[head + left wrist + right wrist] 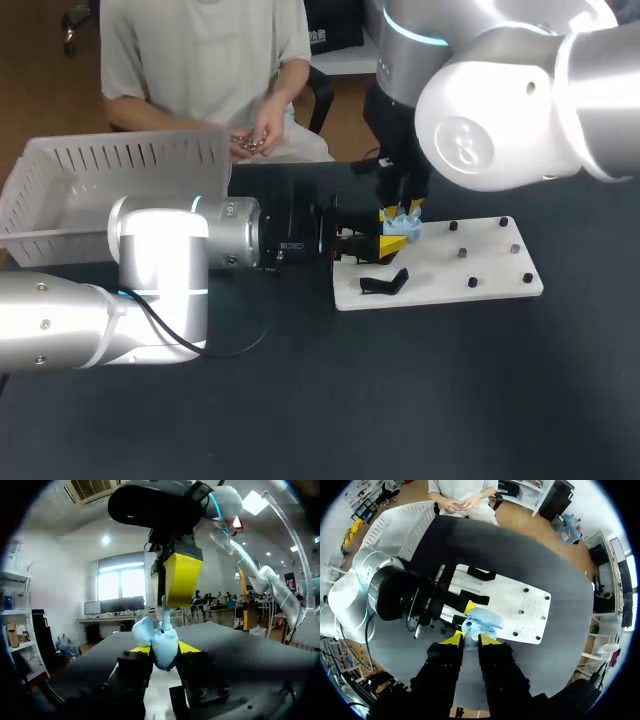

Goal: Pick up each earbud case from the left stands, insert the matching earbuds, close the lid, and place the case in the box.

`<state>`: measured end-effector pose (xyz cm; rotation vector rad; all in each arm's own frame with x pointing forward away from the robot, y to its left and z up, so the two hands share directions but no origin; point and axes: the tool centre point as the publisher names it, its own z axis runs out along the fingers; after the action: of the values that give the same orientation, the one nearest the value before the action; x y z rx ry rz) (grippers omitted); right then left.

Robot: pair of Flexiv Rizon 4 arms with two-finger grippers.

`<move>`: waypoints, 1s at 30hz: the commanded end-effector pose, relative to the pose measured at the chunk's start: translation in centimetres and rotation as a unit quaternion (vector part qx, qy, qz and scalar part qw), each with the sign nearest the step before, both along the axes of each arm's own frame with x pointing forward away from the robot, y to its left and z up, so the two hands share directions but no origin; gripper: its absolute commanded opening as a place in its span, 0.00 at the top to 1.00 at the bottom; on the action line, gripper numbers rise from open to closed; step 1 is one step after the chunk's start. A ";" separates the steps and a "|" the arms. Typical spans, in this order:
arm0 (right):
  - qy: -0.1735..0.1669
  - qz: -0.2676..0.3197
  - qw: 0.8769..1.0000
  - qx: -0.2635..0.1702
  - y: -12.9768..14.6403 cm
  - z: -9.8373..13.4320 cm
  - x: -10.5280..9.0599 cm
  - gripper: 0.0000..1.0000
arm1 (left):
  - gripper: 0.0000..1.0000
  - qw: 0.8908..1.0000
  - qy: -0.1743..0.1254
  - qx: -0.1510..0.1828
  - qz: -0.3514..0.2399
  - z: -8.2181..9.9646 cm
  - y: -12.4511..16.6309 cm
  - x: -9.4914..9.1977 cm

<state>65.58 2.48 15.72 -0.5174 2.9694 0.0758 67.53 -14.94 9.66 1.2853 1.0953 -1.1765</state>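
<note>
Our left gripper (pixel 161 652) is clamped on the light blue earbud case (pixel 481 619). Its two yellow fingertips (pixel 137 650) press the case from both sides, so the case sits right between them, over one end of the white board (pixel 480 258). The lid (pixel 141 630) of the case is open and leans out to one side, just past one fingertip. Our right gripper (pixel 470 639) points straight down at the case, just above the left fingers. A thin pale thing (pixel 164 614) runs from the right gripper down to the open case. It may be an earbud, but it is too small for us to be sure. The right gripper is mostly closed. A black stand (pixel 385 283) lies on the board, near the left fingers and a little to the side of them. Small dark pegs (pixel 462 253) stick up from the other half of the board, well apart from the case. The white box (pixel 120 160) with slotted walls sits on the table behind our left arm, well apart from the fingers and the case.
</note>
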 end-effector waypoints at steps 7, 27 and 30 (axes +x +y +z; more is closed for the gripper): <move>0.003 -0.001 1.000 0.000 0.1 -0.4 0.1 1.00 | 1.00 1.000 0.001 0.000 -0.001 0.0 -0.1 0.1; 0.003 0.000 1.000 -0.001 0.4 -0.7 0.3 1.00 | 1.00 1.000 0.001 0.000 -0.001 0.0 -0.1 0.1; 0.002 0.000 1.000 -0.002 0.4 -0.7 0.4 1.00 | 1.00 1.000 0.001 0.000 -0.001 0.0 -0.1 0.1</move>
<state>65.85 2.77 15.07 -0.5191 2.9732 0.0742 67.53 -14.94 9.66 1.2853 1.0953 -1.1765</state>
